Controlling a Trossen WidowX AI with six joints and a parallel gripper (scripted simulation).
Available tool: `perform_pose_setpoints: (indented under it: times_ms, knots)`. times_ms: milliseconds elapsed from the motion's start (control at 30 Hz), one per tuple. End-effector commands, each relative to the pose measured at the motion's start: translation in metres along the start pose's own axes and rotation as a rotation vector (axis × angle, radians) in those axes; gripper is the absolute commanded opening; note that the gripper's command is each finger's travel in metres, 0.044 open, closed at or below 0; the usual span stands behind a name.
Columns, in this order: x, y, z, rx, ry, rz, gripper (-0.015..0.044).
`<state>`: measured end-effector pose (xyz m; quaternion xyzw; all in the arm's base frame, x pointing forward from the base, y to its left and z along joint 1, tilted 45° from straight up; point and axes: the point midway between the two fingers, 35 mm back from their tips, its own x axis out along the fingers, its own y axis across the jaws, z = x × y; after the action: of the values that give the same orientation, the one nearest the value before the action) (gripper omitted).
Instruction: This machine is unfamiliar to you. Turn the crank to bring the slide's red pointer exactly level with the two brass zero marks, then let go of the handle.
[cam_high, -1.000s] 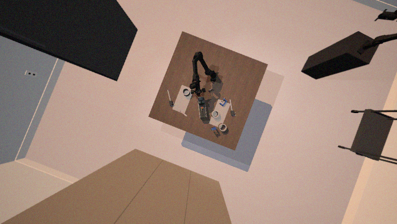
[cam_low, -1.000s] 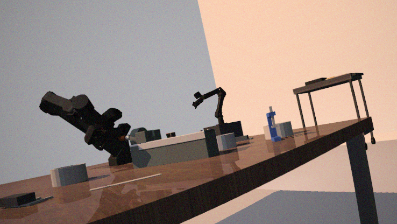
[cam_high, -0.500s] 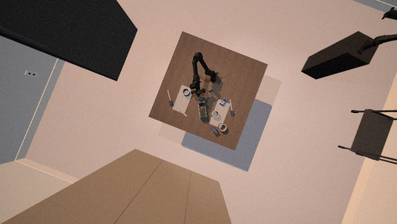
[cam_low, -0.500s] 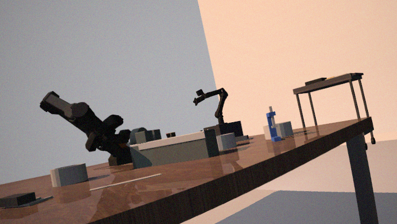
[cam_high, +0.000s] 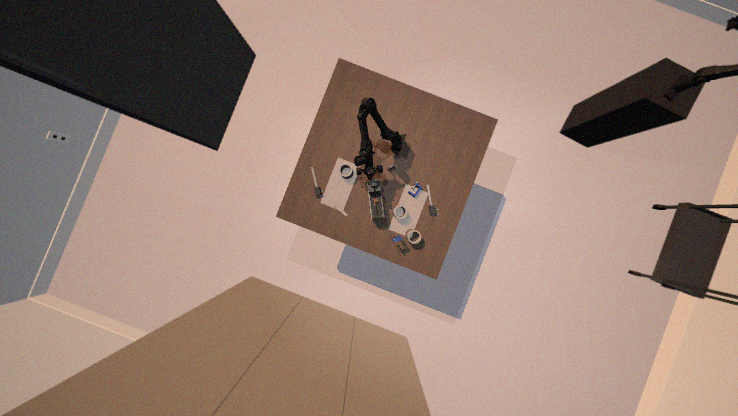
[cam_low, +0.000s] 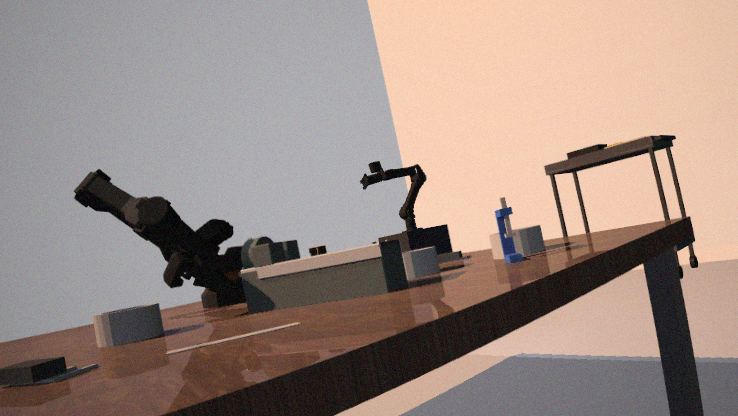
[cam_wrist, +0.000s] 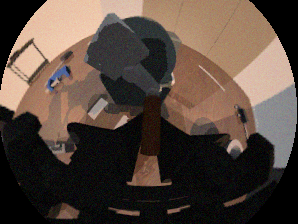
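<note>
The machine is a long grey-green box standing on the table. The red pointer is a tiny spot on the slide, part way along the box; the brass zero marks are too small to make out, so I cannot tell if they are level. The wrist view does not show the pointer. My gripper is shut on the brown crank handle, at the machine's crank end. The grey crank arm runs from the handle to the dark round hub. In the exterior view the black fingers mostly hide the handle.
A pale cup stands on one side of the machine, and another cup on the other. A blue clamp-like tool stands farther off. Pale sheets lie on the table.
</note>
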<state>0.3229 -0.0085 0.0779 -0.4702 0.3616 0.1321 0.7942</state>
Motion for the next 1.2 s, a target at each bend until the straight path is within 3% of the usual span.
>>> perform_pose_setpoints:
  times_ms: [0, 1167]
  knots:
    - [0.005, 0.007, -0.004, -0.003, 0.013, 0.013, 0.0000]
    - [0.007, 0.017, -0.007, -0.003, 0.013, 0.013, 0.0000]
